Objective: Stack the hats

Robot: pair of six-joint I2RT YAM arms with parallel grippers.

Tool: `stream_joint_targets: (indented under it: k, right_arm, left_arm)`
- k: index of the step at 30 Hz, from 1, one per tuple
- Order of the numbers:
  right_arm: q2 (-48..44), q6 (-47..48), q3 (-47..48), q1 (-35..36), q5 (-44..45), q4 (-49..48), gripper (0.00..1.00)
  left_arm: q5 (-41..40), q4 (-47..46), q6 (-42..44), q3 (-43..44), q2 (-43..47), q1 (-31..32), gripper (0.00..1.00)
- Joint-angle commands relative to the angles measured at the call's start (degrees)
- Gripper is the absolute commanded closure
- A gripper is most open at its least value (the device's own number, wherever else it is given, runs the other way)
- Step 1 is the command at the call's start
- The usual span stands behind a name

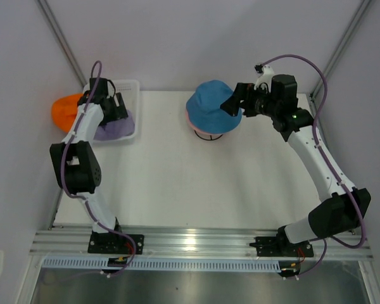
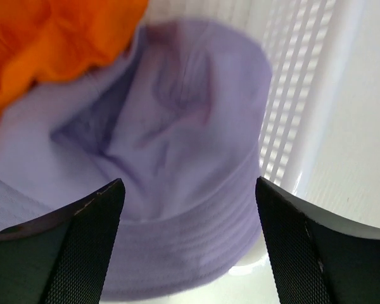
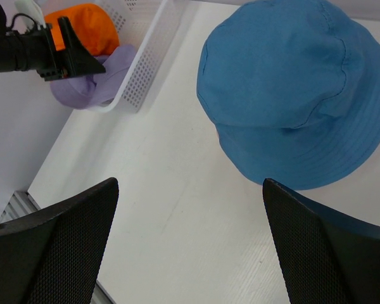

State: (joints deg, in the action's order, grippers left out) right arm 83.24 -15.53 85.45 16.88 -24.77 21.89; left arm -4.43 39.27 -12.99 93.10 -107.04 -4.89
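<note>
The counter [image 1: 177,177] is a plain white board, matte and bare over most of its width. A ribbed aluminium rail [image 1: 196,244] runs along its near edge and carries both arm bases. Pale, unmarked walls close in the back and both sides, and 2 slanted metal struts [image 1: 60,38] climb the rear corners.

The left end effector [image 2: 187,183] hangs over a white mesh basket [image 1: 130,85] at the counter's far left corner. Its 2 fingers are spread wide and clamp nothing. The lavender hat [image 2: 177,158] lies crumpled directly beneath it in the basket. The orange hat [image 2: 57,38] is just beyond and to its left, touching the lavender one. Whether it lies fully inside the basket, I cannot tell.

The right end effector [image 3: 190,182] is also spread wide and empty, with bare counter showing between its fingers. The blue hat [image 3: 297,95] sits just ahead of it, crown up. In the top view, a thin edge of the pink hat [image 1: 189,118] shows under the blue one. Both rest on a black wire stand [image 1: 209,135].
</note>
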Motion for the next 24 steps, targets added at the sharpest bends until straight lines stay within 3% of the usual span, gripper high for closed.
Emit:
stream_joint_targets:
  k: [1, 13, 14, 15, 17, 18, 20, 24]
  right_arm:
    - [1.0, 1.1, 1.1, 0.3, 1.2, 0.2, 0.01]
    - [4.2, 1.4, 4.0, 0.4, 1.6, 1.7, 0.00]
    - [4.4, 1.4, 4.1, 0.4, 1.6, 1.7, 0.00]
    - [4.5, 1.4, 4.3, 0.5, 1.7, 1.6, 0.00]
    - [4.5, 1.3, 4.4, 0.6, 1.6, 1.6, 0.00]
    - [4.4, 1.0, 4.4, 0.6, 1.7, 1.4, 0.00]
    - [4.4, 0.8, 4.3, 0.9, 1.7, 1.2, 0.00]
    - [4.0, -0.8, 4.3, 2.1, 1.1, 0.7, 0.00]
  left_arm:
    - [-3.8, -4.4, 1.5, 5.0, -2.1, 0.8, 0.14]
    - [-4.0, -7.7, 1.7, 10.8, -11.2, 1.5, 0.27]
    - [-4.2, -7.5, 1.8, 11.0, -11.4, 1.5, 0.32]
    - [-4.4, -7.3, 1.9, 11.4, -11.6, 1.5, 0.46]
    - [-5.2, -6.2, 1.7, 12.9, -11.9, 1.6, 0.63]
    - [-5.8, -5.8, 1.7, 13.5, -11.7, 1.5, 0.80]
    - [-6.7, -4.8, 1.2, 13.3, -9.6, 1.6, 0.99]
    - [-5.8, -8.0, 1.6, 10.3, -0.4, 1.7, 0.99]
